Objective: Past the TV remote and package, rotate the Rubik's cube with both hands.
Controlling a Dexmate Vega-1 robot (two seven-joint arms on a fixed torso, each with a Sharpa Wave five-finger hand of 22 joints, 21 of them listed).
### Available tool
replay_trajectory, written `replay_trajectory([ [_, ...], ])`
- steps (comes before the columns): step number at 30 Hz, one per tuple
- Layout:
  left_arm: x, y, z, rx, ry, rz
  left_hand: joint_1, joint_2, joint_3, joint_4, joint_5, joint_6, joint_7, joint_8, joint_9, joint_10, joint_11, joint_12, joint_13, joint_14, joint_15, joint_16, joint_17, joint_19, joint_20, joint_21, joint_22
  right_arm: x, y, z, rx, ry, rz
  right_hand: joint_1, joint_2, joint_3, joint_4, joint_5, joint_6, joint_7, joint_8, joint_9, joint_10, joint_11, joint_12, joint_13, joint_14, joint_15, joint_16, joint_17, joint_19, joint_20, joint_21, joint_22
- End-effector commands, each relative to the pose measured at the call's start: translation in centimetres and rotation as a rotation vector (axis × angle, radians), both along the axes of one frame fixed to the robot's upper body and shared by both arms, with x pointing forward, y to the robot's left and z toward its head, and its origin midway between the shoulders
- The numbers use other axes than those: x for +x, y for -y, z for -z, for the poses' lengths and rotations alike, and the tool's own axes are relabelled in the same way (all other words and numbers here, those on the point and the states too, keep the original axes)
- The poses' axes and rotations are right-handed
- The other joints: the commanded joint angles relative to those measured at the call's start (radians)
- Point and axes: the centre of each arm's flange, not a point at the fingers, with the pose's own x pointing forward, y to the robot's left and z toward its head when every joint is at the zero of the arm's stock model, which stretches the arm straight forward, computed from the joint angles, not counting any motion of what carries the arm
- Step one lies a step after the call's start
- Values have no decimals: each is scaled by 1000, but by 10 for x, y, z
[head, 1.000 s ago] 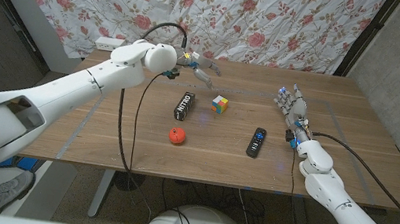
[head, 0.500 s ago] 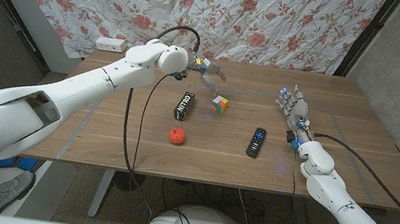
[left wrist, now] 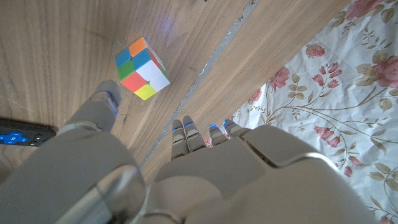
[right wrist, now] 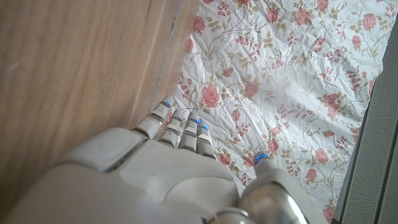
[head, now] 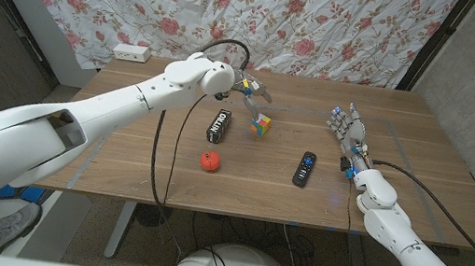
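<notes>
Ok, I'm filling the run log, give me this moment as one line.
left hand: open, above Rubik's cube | right hand: open, apart | cube: on table, ungrasped

Black package (head: 219, 126) at 9 o'clock of the Rubik's cube (head: 260, 124), white lettering along its top face, no other legible text

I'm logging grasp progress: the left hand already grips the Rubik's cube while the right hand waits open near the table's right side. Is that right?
Not quite. The left hand does not grip the Rubik's cube; it hovers just behind it with fingers spread, and the left wrist view shows the cube lying free on the table. The rest holds: the right hand waits open near the table's right side.
</notes>
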Motion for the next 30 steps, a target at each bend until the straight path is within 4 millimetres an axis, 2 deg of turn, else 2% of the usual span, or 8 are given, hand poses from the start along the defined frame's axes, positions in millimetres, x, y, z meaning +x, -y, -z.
replay_trajectory([
  [1,10,10,14,24,35,-42,14,0,-6,3,1,-4,-1,3,1,19,4,7,3,8,-10,7,4,10,2,7,4,2,-2,3,3,-14,-7,4,1,4,-5,4,6,-6,4,2,3,1,1,2,0,8,-1,-1,2,7,4,3],
  [8,14,12,20,10,37,-47,28,0,-9,3,3,9,-3,12,2,43,13,14,3,15,-12,7,4,-2,11,2,4,5,-4,3,12,-20,-15,3,1,4,-5,4,9,-13,4,2,6,0,1,2,1,11,0,-2,3,9,4,3],
  [17,18,16,27,7,49,-48,44,3,-10,3,6,43,-7,27,2,58,7,16,3,25,-12,8,4,0,16,3,4,8,-5,3,14,-23,-12,1,2,3,-4,3,11,-16,4,2,7,-1,1,3,1,11,0,-2,3,10,5,3],
  [30,20,16,36,4,103,-68,80,2,-17,3,7,101,-3,48,5,118,-5,26,5,70,-22,15,4,36,31,13,3,10,-4,5,24,-33,-6,1,3,3,-4,3,13,-21,4,3,9,-2,1,3,2,14,1,-4,4,13,5,3],
])
